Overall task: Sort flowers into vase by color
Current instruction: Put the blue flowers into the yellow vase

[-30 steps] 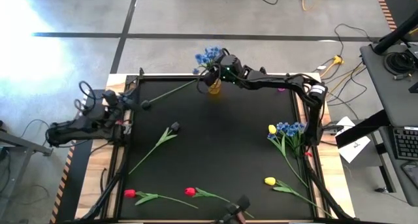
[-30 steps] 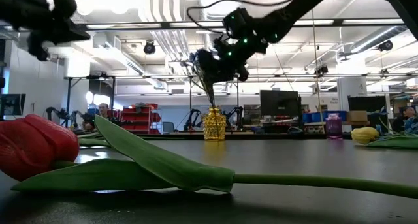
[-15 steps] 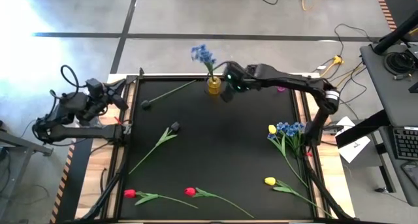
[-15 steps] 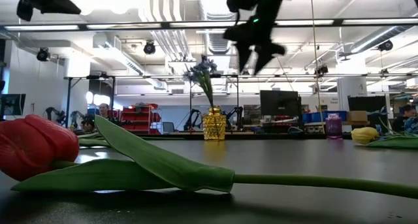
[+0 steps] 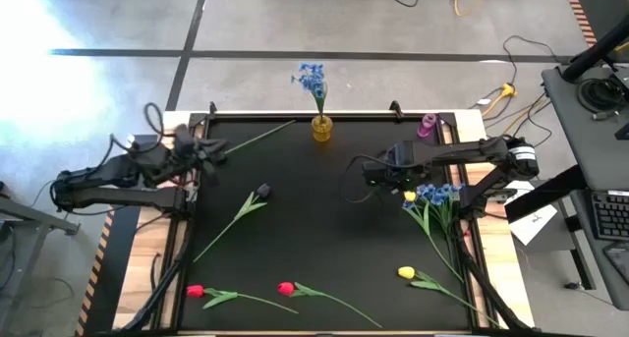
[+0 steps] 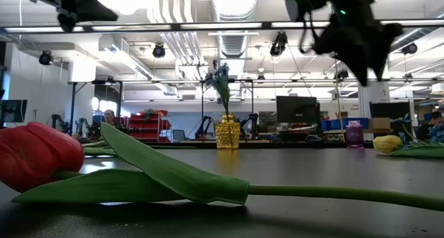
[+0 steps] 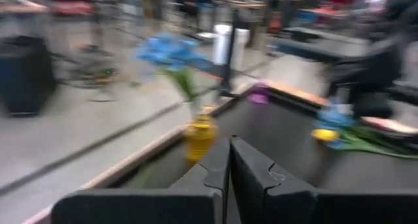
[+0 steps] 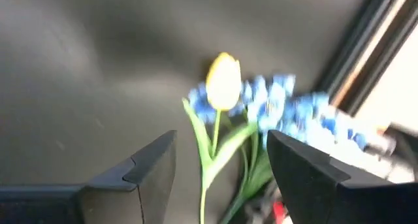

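Flowers: blue spray [image 5: 313, 80] upright in yellow vase [image 5: 321, 129]; tulips flat on table [image 5: 324, 219]

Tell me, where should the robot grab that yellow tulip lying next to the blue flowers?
Probably on the thin green stem just below the head of the yellow tulip, coming straight down from above. It lies flat on the table, and the blue sprays crowd one side. The right gripper is open above it.

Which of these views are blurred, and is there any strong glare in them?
Left wrist view: motion-smeared, the yellow vase soft. Right wrist view: blurred too, the yellow tulip hazy. Low view: the red tulip is near and soft. High view: sharp, with bright glare on the floor at its left.
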You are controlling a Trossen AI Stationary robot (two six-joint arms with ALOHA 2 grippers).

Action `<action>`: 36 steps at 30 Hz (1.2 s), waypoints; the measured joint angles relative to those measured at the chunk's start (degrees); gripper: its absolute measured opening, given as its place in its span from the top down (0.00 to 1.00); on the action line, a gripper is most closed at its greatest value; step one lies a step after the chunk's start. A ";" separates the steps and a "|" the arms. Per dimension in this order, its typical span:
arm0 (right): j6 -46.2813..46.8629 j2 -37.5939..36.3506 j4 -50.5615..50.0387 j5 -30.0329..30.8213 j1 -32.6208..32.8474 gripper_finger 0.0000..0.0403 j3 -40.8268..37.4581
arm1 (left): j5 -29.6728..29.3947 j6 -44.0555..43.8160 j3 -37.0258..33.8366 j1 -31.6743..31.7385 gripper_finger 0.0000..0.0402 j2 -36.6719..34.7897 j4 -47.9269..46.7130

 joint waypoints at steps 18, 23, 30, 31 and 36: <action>-17.08 2.32 15.16 -10.96 -1.02 0.44 -28.01 | 6.51 5.61 11.86 0.00 1.00 21.99 15.53; -21.76 7.92 16.61 -9.19 -1.62 0.44 -29.87 | 6.40 7.90 19.49 0.00 1.00 28.12 12.32; -26.48 16.32 17.18 -12.76 -1.76 0.53 -31.55 | 6.29 9.31 29.64 0.00 1.00 31.95 0.61; -26.50 16.81 17.16 -12.75 -1.76 0.57 -31.18 | 6.27 9.57 30.55 0.00 1.00 32.00 -0.74; -26.54 16.57 17.64 -11.44 -1.72 0.80 -28.40 | 6.27 10.61 32.60 0.00 1.00 30.89 -4.23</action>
